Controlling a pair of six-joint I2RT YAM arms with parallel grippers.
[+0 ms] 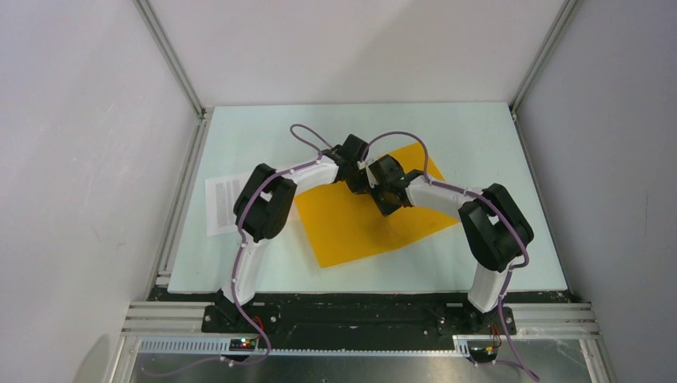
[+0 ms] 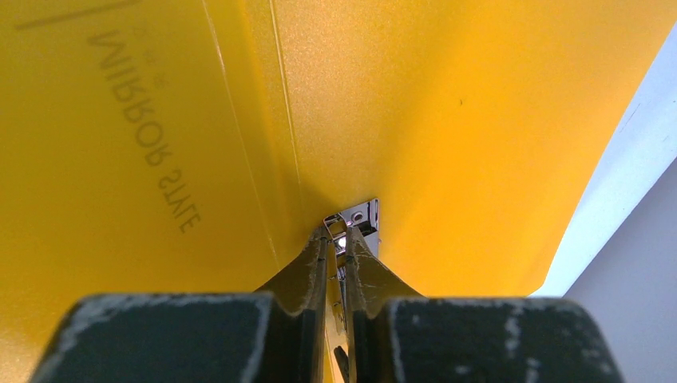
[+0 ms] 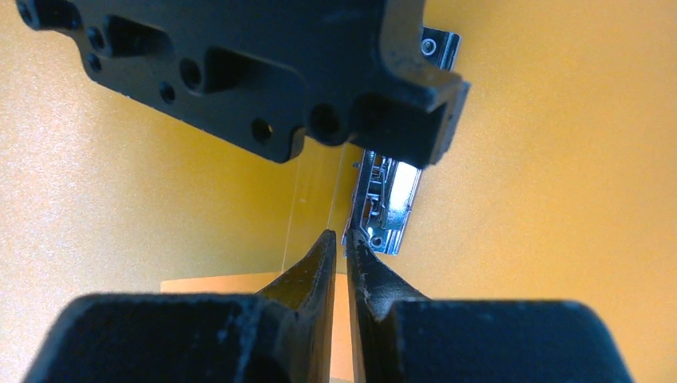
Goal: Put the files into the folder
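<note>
The orange-yellow folder [image 1: 359,227] lies open on the table, tilted. Its metal clip [image 3: 387,203] sits by the centre crease. My left gripper [image 1: 357,177] is down on the clip, its jaws shut on the clip's metal lever [image 2: 351,223]. My right gripper [image 1: 382,187] is right beside it, jaws shut with only a thin slit and nothing between them, its tip [image 3: 340,237] touching the near end of the clip. The files [image 1: 225,203], white printed sheets, lie on the table left of the folder, partly hidden under my left arm.
The table is a pale mat [image 1: 479,144] inside white walls with metal frame rails [image 1: 180,80]. The left arm's elbow [image 1: 263,203] hangs just beside the folder's left edge and the right arm's elbow [image 1: 495,227] to the right of the folder.
</note>
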